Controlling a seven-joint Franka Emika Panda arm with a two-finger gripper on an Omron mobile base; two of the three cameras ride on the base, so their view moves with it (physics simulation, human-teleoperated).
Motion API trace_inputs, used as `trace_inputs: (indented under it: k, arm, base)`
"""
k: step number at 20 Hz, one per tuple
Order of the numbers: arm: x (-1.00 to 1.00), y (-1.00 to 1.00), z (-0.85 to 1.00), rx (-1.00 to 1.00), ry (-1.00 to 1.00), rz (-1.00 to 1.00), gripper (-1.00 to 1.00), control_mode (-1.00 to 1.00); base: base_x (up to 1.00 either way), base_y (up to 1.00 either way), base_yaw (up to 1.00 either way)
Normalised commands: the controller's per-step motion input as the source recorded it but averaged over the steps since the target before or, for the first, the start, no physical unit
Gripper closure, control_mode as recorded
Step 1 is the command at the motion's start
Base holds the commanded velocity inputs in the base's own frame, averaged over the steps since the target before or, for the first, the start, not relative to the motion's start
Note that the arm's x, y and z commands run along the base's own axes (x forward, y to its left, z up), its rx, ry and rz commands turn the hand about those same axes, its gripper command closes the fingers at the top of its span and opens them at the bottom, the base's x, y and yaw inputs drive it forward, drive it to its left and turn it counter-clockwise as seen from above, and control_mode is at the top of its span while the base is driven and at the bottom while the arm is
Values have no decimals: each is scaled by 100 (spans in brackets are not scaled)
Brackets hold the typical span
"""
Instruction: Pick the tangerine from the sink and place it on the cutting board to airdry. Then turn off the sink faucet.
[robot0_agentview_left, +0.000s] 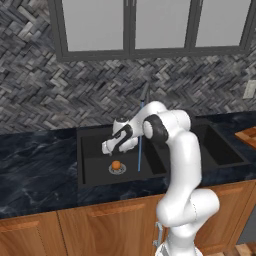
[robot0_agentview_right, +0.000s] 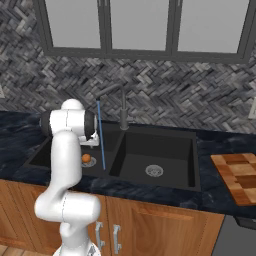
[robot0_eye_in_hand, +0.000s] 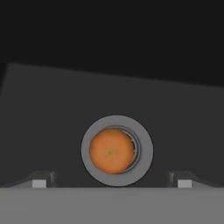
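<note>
Fingertips of the gripper stand wide apart, one on each side of the tangerine, and they hold nothing. I think the spread is wanted: the fruit is round and smooth, so the two tips must pass on both sides of it before they close. The hand looks straight down on it, and the small green dot of the stem faces up at the camera.

Seen from the left base view, the gripper hangs above the tangerine and does not touch it; a gap is clear between them. The fruit is bright orange with a matt skin, and it sits right on the round silver drain, which makes a pale ring around it. Probably the shallow dip of the drain keeps it from rolling.

Around this is the sink, black and rectangular, with flat dull walls and two basins; the fruit lies in the left one. The sink faucet, a slim dark grey gooseneck, stands behind the divider, and a thin blue stream falls just beside the fruit, so the water is running.

Far to the right, the cutting board lies on the dark marbled counter, wooden in brown blocks, well apart from the sink.
</note>
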Motion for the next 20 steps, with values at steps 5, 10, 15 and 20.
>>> trace_inputs:
  k: [5, 10, 15, 20]
  arm:
    - [9, 1, -20, 0, 2, -2, -100, -100]
    - [9, 0, -19, 0, 2, -1, -100, -100]
    - [1, 0, -18, 0, 1, -1, -100, -100]
    - [0, 1, -16, 0, 0, -1, -100, -100]
  base:
    - [0, 0, 0]
    - [0, 0, 0]
    - [0, 0, 0]
    - [0, 0, 0]
